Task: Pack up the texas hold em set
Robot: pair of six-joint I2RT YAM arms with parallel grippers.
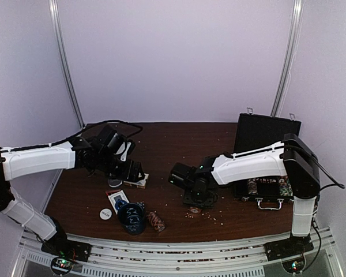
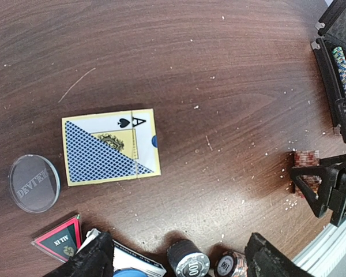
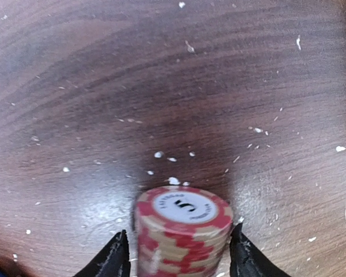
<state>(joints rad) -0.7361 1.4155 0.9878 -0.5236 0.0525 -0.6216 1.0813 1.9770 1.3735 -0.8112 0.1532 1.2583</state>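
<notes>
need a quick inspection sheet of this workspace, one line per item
surface: dark wood table, flecked with white crumbs
job's things: black case open at right; chip stack; card deck; dealer button
clutter: dark cup near front edge
grippers: left gripper open by card deck; right gripper fingers flank chip stack, grip unclear
cables: black cable looped by left gripper
surroundings: pale walls, metal poles

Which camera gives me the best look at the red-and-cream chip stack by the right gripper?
Right wrist: the chip stack fills the foreground between the fingers, its top "5" readable. Left wrist shows it small, side-on. Top external hides it under the right gripper.
</notes>
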